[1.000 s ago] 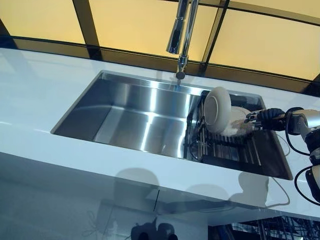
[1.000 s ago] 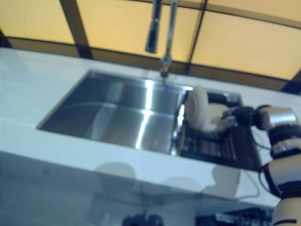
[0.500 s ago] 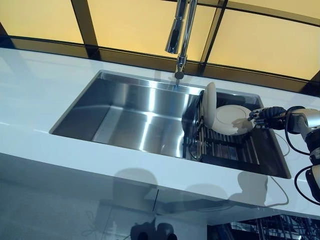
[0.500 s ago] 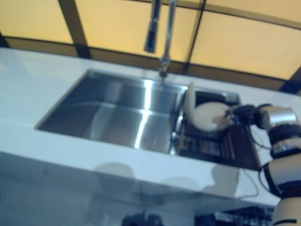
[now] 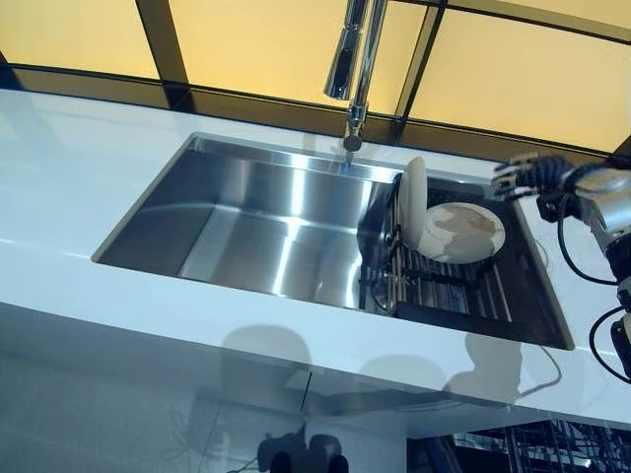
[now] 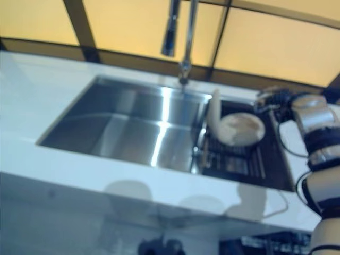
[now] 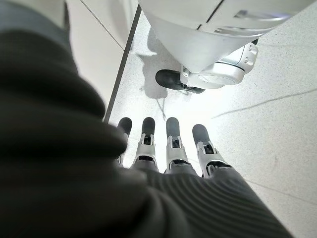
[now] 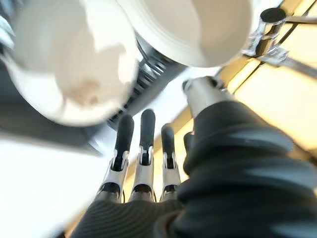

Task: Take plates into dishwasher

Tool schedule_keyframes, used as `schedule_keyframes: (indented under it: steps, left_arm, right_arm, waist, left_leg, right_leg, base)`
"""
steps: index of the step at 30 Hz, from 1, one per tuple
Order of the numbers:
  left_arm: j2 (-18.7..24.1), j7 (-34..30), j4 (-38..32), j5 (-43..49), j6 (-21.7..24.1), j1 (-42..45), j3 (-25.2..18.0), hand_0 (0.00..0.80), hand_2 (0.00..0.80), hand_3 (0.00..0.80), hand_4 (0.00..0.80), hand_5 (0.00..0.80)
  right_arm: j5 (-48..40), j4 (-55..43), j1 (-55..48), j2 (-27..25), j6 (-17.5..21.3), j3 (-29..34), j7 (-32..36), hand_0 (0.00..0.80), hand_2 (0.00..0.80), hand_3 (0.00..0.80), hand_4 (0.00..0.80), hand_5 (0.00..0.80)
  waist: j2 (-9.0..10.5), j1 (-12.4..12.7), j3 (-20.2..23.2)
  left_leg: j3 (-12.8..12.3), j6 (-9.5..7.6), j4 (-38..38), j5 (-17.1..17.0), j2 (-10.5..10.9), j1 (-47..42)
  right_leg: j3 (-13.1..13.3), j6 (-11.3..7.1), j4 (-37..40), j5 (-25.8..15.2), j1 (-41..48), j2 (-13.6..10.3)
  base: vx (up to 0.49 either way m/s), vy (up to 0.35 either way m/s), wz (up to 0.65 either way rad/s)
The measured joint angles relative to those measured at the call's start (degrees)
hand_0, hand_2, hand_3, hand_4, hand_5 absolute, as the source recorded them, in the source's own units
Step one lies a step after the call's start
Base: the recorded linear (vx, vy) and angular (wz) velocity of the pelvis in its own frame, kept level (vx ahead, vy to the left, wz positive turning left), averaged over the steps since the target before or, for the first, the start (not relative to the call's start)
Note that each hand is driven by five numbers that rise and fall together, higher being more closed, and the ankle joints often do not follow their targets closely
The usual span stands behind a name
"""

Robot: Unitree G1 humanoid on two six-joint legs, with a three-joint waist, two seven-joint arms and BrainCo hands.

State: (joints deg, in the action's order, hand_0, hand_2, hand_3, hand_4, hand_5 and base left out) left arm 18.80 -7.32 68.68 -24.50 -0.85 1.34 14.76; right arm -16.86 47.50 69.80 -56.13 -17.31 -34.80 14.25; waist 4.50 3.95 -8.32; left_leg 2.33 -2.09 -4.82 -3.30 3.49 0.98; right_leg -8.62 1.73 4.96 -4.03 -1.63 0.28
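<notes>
Two white plates stand in the dark drying rack (image 5: 454, 288) at the right end of the steel sink (image 5: 246, 222). One plate (image 5: 412, 202) stands upright on its edge. The other plate (image 5: 461, 233) leans back against the rack, with brownish marks on its face. My right hand (image 5: 527, 175) hovers above the sink's far right corner, fingers straight and open, clear of both plates. In the right wrist view, the marked plate (image 8: 69, 74) and the upright plate (image 8: 198, 25) lie beyond its fingertips (image 8: 141, 124). My left hand (image 7: 168, 148) hangs open over the floor.
A tall chrome faucet (image 5: 353, 69) rises behind the sink's middle. White counter (image 5: 59, 177) surrounds the sink, with dark-framed amber windows behind. A wire rack (image 5: 552, 448) shows below the counter's front edge at the lower right.
My right hand has let go of the leaning plate and pulled up and back toward the far right corner. That plate now rests against the rack by itself.
</notes>
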Motion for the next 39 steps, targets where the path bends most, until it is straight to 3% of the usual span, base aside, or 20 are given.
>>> schedule_keyframes:
  steps: [5, 8, 17, 25, 39]
  left_arm:
    - [0.11, -0.01, -0.86, 0.0, -0.15, 0.21, 0.02, 0.0, 0.0, 0.0, 0.0, 0.0]
    - [0.23, 0.0, -2.48, -0.01, -0.86, 0.34, 0.03, 0.0, 0.0, 0.0, 0.0, 0.0]
    - [0.27, 0.71, -4.6, -1.49, -2.21, 0.35, 0.31, 0.0, 0.0, 0.0, 0.0, 0.0]
    - [0.31, 0.69, -4.6, -1.6, -2.16, 0.53, 0.31, 0.0, 0.0, 0.0, 0.0, 0.0]
    - [0.32, 0.66, -4.6, -3.02, -1.05, 0.44, 0.28, 0.0, 0.0, 0.0, 0.0, 0.0]
  right_arm:
    - [11.54, -6.9, 3.01, -2.41, 6.2, -5.44, -7.82, 0.0, 0.0, 0.0, 0.0, 0.0]
    - [23.27, -11.58, 4.93, -3.85, 9.53, -8.95, -12.81, 0.0, 0.0, 0.0, 0.0, 0.0]
    - [50.77, -20.16, 6.06, -7.11, 16.04, -18.53, -18.61, 0.0, 0.0, 0.0, 0.0, 0.0]
    - [56.54, -19.96, 6.07, -8.12, 18.81, -22.55, -20.76, 0.0, 0.0, 0.0, 0.0, 0.0]
    - [60.18, -19.36, 5.91, -8.14, 22.15, -22.67, -22.29, 0.0, 0.0, 0.0, 0.0, 0.0]
  waist:
    - [-0.05, 0.03, -0.03]
    - [-0.08, 0.12, -0.05]
    - [-0.1, 0.27, -0.04]
    - [-0.09, 0.34, -0.03]
    - [-0.05, 0.2, -0.01]
  left_leg:
    - [0.14, 0.0, -0.01, 0.0, 0.01, -0.04]
    - [0.22, 0.0, -0.01, 0.0, 0.01, -0.02]
    - [1.54, 0.13, 0.06, -0.18, 0.06, 1.44]
    - [2.56, 0.16, 0.07, -0.69, 0.22, 2.87]
    - [2.61, 0.22, 0.06, -0.8, 0.21, 3.78]
  right_leg:
    - [0.0, 0.0, 0.0, 0.0, 0.04, 0.0]
    - [-0.03, -0.01, 0.0, 0.01, 0.05, -0.01]
    - [-1.34, -0.19, 0.0, 0.16, -0.76, -0.07]
    - [-1.46, -0.22, -0.01, 0.19, -1.97, -0.17]
    - [-1.46, -0.25, -0.01, 0.19, -2.86, -0.17]
  base:
    - [0.0, 0.0, 0.0]
    - [0.0, 0.0, 0.0]
    - [-0.006, 0.004, 0.07]
    - [-0.007, -0.004, 0.07]
    - [0.0, 0.0, 0.0]
